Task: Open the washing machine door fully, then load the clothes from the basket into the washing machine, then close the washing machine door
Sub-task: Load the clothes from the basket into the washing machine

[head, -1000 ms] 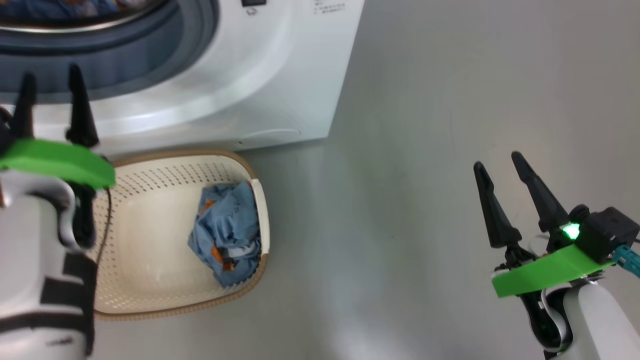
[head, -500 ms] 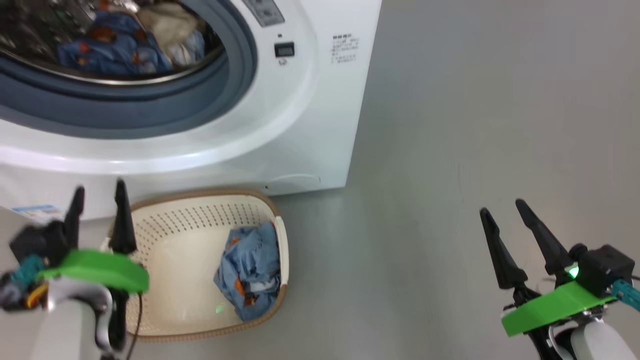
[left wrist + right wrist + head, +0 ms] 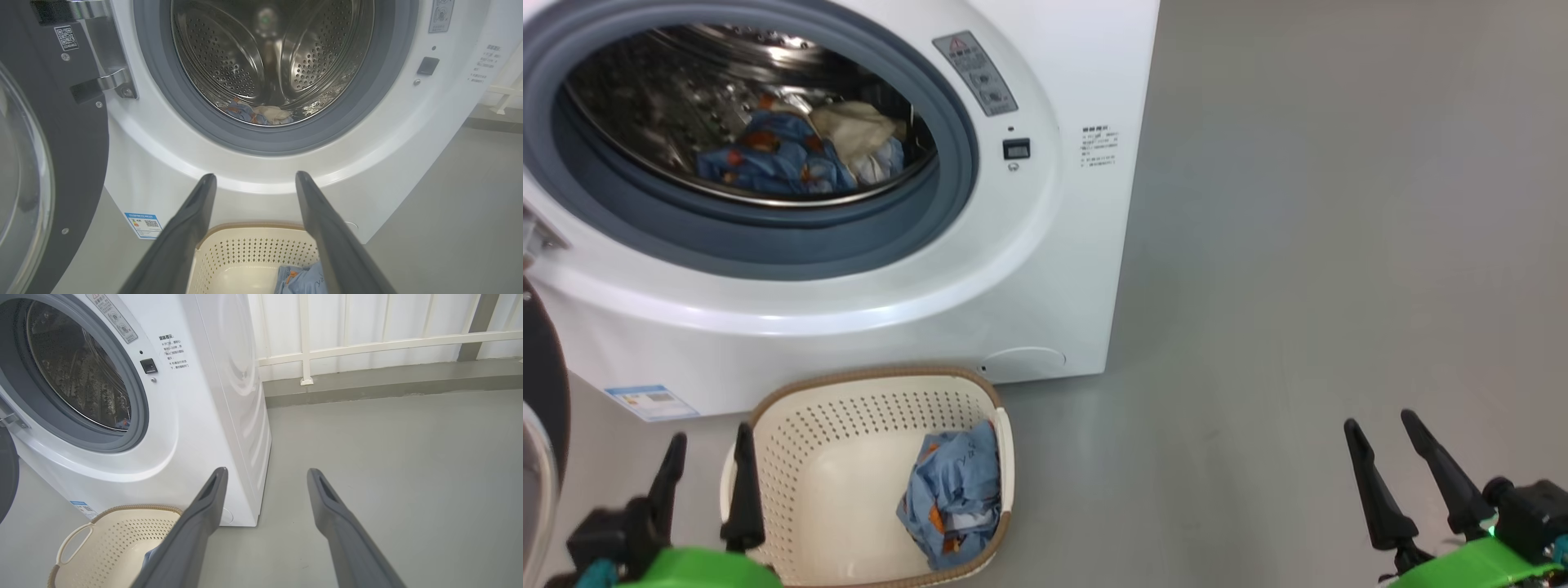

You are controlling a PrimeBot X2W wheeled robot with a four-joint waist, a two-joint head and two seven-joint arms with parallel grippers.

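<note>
The washing machine [image 3: 1045, 269] stands with its door [image 3: 77, 134] swung wide open to the left, the black rim and clear glass facing me. Blue printed clothes [image 3: 784, 155] and a cream piece lie in the steel drum [image 3: 269, 61]. The basket [image 3: 874, 377] sits on the floor against the machine's front. One bundle of clothes [image 3: 956, 502] lies in its right end. My left gripper [image 3: 711, 437] is open and holds nothing, just left of the basket's near end. My right gripper [image 3: 1380, 422] is open too, over bare floor far to the right.
A blue label sticker [image 3: 652, 402] and a round filter cover [image 3: 1023, 359] sit low on the machine's front. Grey floor [image 3: 1339, 245] stretches to the right of the machine. A white railed wall [image 3: 367, 339] with a raised kerb closes off the back.
The head camera has tilted up, bringing the whole drum opening into view. My left gripper has drawn back from the machine's front to beside the basket. Both grippers stay open.
</note>
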